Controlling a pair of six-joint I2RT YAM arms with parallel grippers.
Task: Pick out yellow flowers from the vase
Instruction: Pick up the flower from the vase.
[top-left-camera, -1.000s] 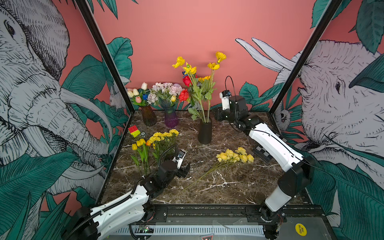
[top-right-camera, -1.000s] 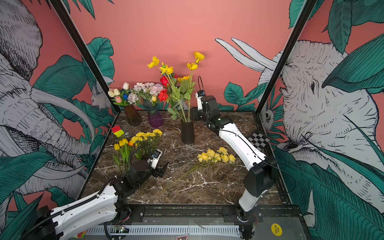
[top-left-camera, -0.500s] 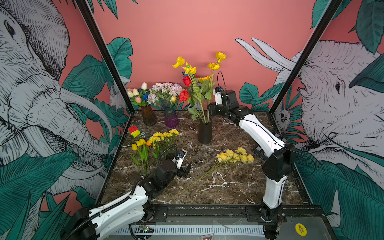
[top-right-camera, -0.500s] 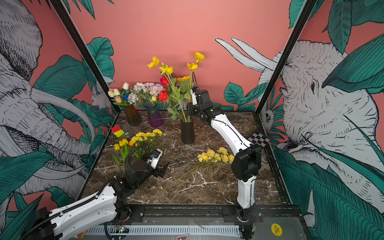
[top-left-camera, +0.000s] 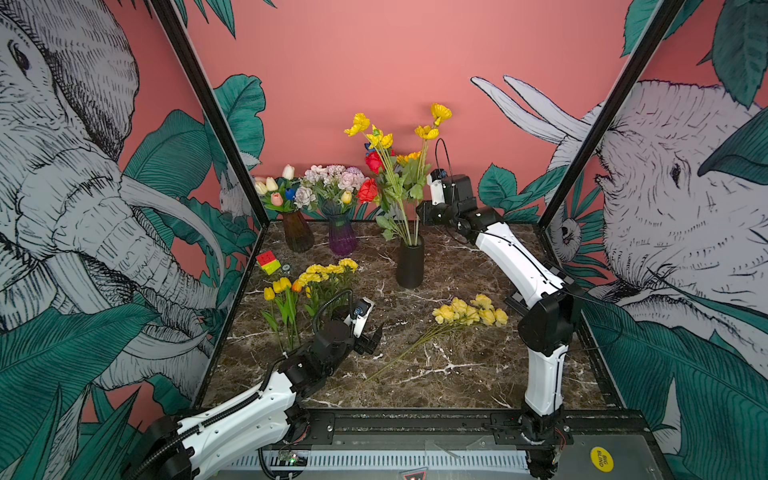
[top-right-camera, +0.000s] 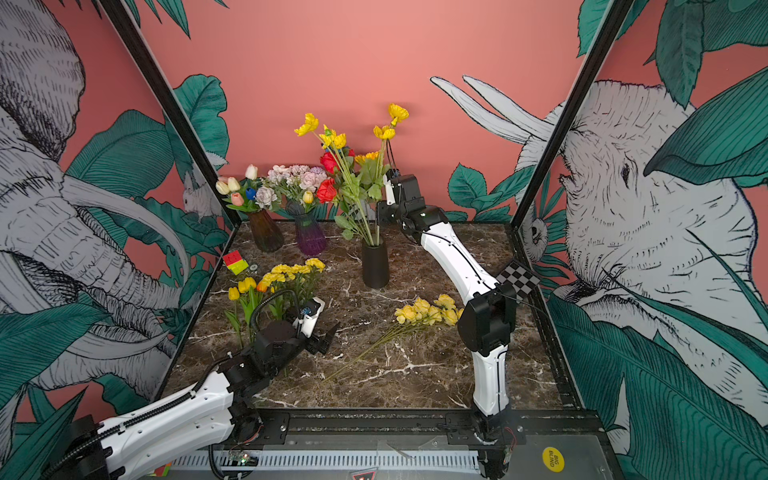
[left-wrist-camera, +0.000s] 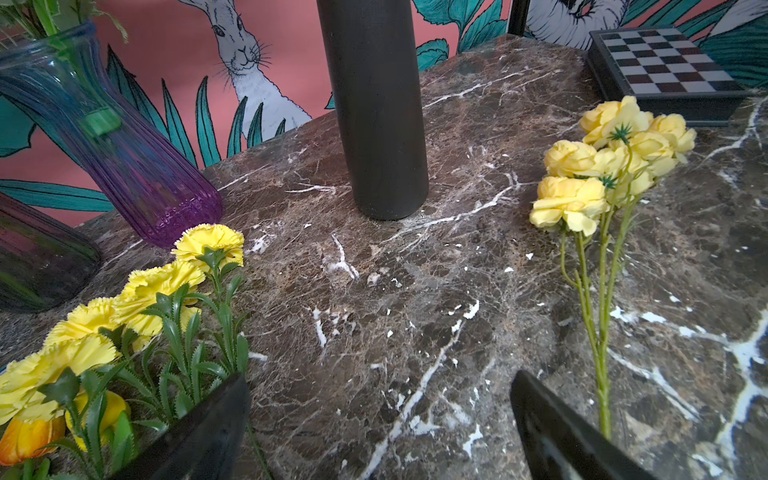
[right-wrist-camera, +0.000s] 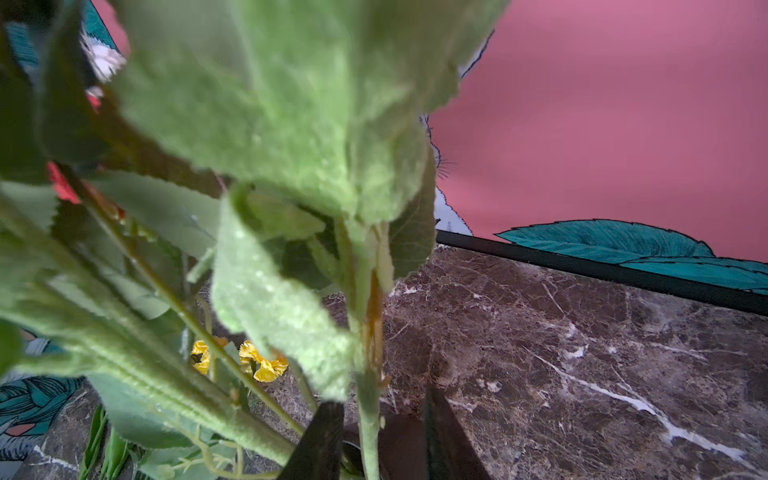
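Right gripper (right-wrist-camera: 380, 399): jaws narrowed astride green stem (right-wrist-camera: 369, 415), gaps on both sides, no grip yet. Stem likely belongs to tall yellow flowers (top-left-camera: 428, 132) in black vase (top-left-camera: 410, 262), far centre of table (top-left-camera: 457, 374). Left gripper (top-left-camera: 371, 337) wide open, empty, low at near left. Yellow roses (top-left-camera: 469, 312) lie near right, carnations (top-left-camera: 328, 270) left. Step: grasping stem. Next: pinch shut, lift straight up, clear of red roses (top-left-camera: 373, 160).

In both top views the bare table (top-left-camera: 436, 374) in the lower middle lies open. The black vase (top-left-camera: 409, 262) stands at centre, its leaves (top-left-camera: 409, 174) spreading wide above. Yellow flowers (top-left-camera: 324, 274) hem the open strip at left, a second bunch (top-left-camera: 469, 311) at right; a chessboard (top-right-camera: 517, 276) sits at the right edge.
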